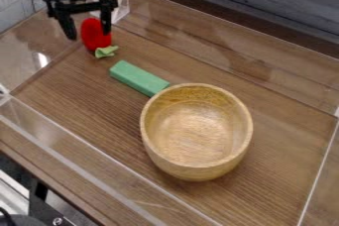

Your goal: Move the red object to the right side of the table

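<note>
Black gripper (87, 22) at upper left, pointing straight down. Jaws spread wide, nothing clamped between the fingers (66, 26)

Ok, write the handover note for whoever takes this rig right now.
Claw: open, pointing down, at the far left of the table, fingers straddling the red toy from above. Not closed on it; contact cannot be told.
Red toy: on the tabletop at far left, green leafy end toward the green block. The wooden bowl sits centre-front.
Done: the approach only; nothing grasped.
Left: close on the toy, lift it, carry it past the block and bowl to the right side, release.
</note>
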Robot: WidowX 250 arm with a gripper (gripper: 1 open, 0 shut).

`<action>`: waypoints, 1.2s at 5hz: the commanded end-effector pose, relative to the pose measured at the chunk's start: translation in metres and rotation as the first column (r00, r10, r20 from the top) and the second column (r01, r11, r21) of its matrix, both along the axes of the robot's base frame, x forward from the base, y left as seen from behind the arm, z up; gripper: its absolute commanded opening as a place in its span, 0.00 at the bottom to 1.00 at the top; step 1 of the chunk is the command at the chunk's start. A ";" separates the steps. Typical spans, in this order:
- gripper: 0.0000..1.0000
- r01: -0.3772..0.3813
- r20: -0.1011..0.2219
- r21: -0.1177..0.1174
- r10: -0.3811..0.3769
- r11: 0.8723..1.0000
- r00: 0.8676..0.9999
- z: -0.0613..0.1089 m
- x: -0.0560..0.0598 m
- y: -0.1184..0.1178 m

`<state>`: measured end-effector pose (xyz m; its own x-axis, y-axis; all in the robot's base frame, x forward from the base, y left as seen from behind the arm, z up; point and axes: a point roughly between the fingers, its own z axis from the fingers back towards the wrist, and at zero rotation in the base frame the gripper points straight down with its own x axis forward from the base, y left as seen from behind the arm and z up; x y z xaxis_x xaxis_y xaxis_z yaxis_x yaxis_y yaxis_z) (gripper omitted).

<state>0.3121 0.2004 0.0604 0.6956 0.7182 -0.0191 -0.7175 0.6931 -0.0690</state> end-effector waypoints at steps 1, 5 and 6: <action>1.00 0.005 0.065 0.034 -0.007 0.999 0.998 0.020 0.012 0.004; 1.00 0.041 0.112 0.008 -0.042 0.999 0.993 0.039 0.020 -0.007; 1.00 0.037 0.122 0.008 -0.038 0.999 0.992 0.036 0.024 -0.006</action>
<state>0.3271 0.1909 0.0630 0.7168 0.6968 -0.0274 -0.6936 0.7083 -0.1312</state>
